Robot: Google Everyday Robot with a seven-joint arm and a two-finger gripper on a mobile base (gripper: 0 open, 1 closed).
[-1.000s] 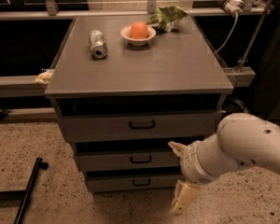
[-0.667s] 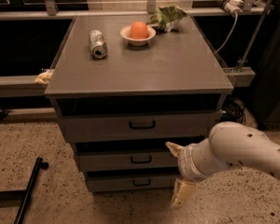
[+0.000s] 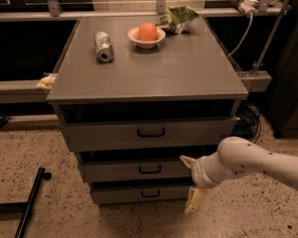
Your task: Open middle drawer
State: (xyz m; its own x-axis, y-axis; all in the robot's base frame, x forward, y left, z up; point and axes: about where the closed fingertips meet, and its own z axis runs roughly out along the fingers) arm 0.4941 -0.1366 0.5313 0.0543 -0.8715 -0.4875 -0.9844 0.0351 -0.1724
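Observation:
The middle drawer (image 3: 114, 171) is a grey flat front with a small black loop handle (image 3: 150, 170), set between a larger front above and a smaller one below. It looks pushed in, with a dark gap above it. My gripper (image 3: 191, 182) is at the drawer's right end, to the right of the handle. It is open, with one cream finger (image 3: 187, 161) level with the middle drawer front and the other (image 3: 194, 201) down by the bottom drawer. It holds nothing. My white arm (image 3: 253, 165) comes in from the right.
The cabinet top (image 3: 188, 68) carries a can (image 3: 104, 46) on its side, a bowl (image 3: 146, 38) with an orange fruit, and a green crumpled bag (image 3: 178, 18). The top drawer (image 3: 99, 135) and bottom drawer (image 3: 119, 195) are shut. A black bar (image 3: 30, 202) lies on the speckled floor at left.
My arm has lowered and its bulk has shifted a little to the left. The gripper stays by the middle drawer's right end. The drawers have not moved.

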